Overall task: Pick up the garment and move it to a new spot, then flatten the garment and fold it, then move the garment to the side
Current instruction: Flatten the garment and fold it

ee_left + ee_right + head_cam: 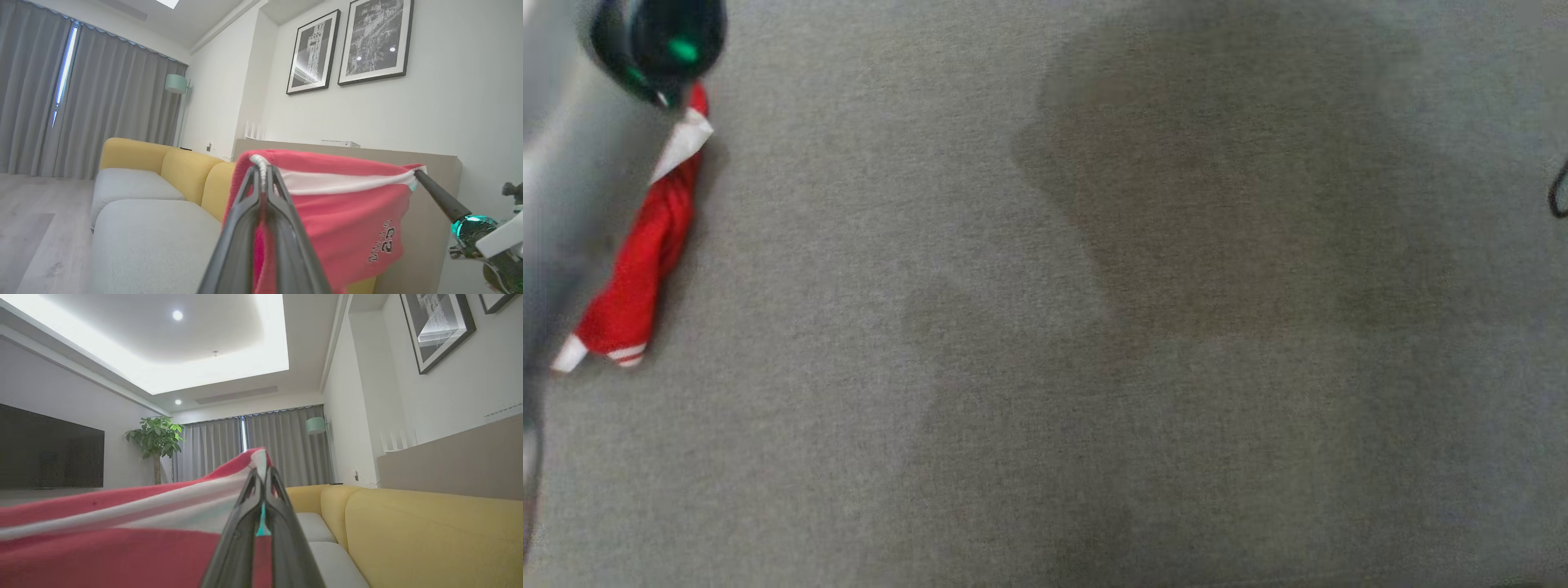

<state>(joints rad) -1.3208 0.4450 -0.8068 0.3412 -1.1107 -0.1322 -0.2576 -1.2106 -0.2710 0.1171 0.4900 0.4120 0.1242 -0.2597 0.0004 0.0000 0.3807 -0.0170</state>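
Both left pincer point(262, 170) and right pincer point(261, 474) clamp the white-banded edge of the red garment point(347, 212), held aloft, taut between them; risk: shallow edge bites slip if pulled tighter, dropping a corner.

We see long, dark grey, tapered fingers on the left gripper point(263, 173) and right gripper point(261, 475). Behind the right one's fingers sits a glossy teal-lit dome point(474, 228) beside a white bracket point(499, 240). Head view gives us a blurred pale grey forearm point(560, 204).

Grey seat point(1143, 425) lies open across the middle; another red garment point(645, 253) lies at the left
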